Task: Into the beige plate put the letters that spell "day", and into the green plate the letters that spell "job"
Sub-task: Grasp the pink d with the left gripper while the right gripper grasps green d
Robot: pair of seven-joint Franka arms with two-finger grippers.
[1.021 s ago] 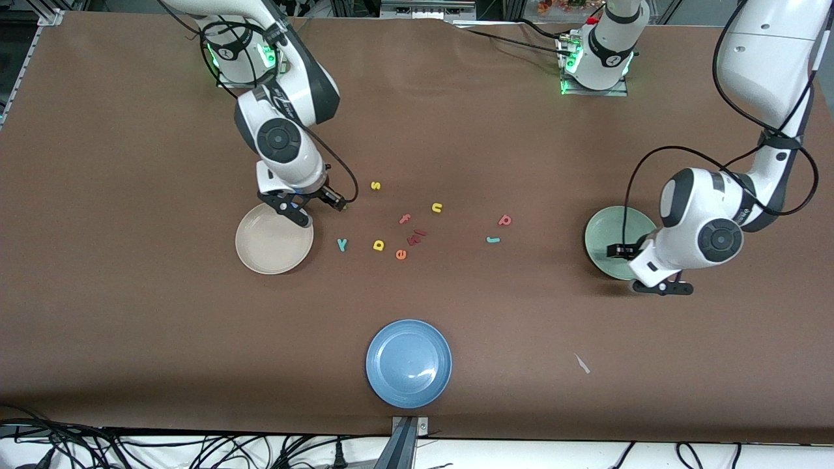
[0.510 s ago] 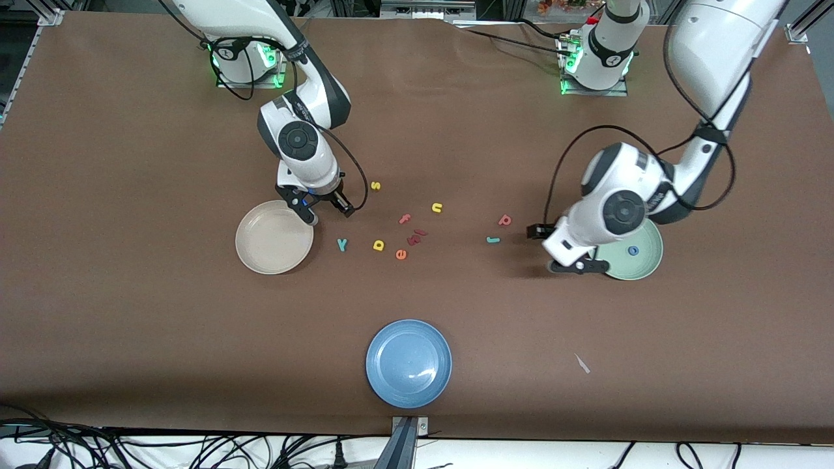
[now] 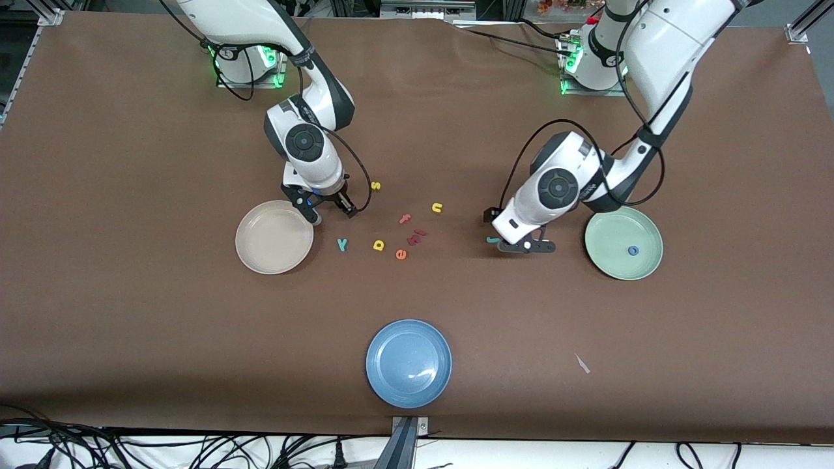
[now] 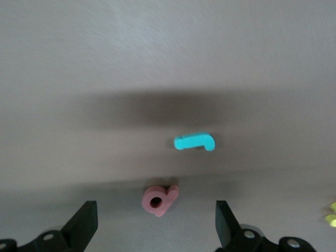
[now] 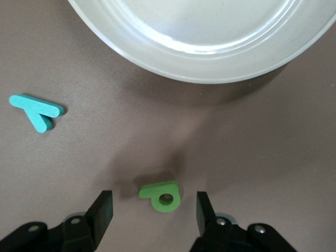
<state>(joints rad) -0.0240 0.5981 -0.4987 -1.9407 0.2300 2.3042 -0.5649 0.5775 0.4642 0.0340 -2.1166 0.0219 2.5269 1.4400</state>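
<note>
The beige plate (image 3: 273,238) (image 5: 199,52) lies bare. Just off its rim my right gripper (image 3: 331,213) (image 5: 153,215) hangs open over the green "a" (image 5: 161,195), its fingers either side without touching. The teal "y" (image 3: 341,244) (image 5: 37,111) and yellow "d" (image 3: 378,245) lie on the table beside the plate. A blue "o" (image 3: 632,251) rests in the green plate (image 3: 612,234). My left gripper (image 3: 515,232) (image 4: 156,231) is open over the pink "b" (image 4: 159,200), with the teal "j" (image 3: 493,240) (image 4: 194,142) close by.
Loose letters lie mid-table: yellow "s" (image 3: 375,185), yellow "n" (image 3: 436,208), pink "f" (image 3: 405,219), orange "e" (image 3: 401,255) and dark red pieces (image 3: 415,236). A blue plate (image 3: 408,363) sits nearer the front camera. A white scrap (image 3: 582,363) lies toward the left arm's end.
My left arm swung from over the green plate to above the "j" and "b", uncovering the "o" in the plate. My right gripper shifted off the beige plate's rim toward the letters.
</note>
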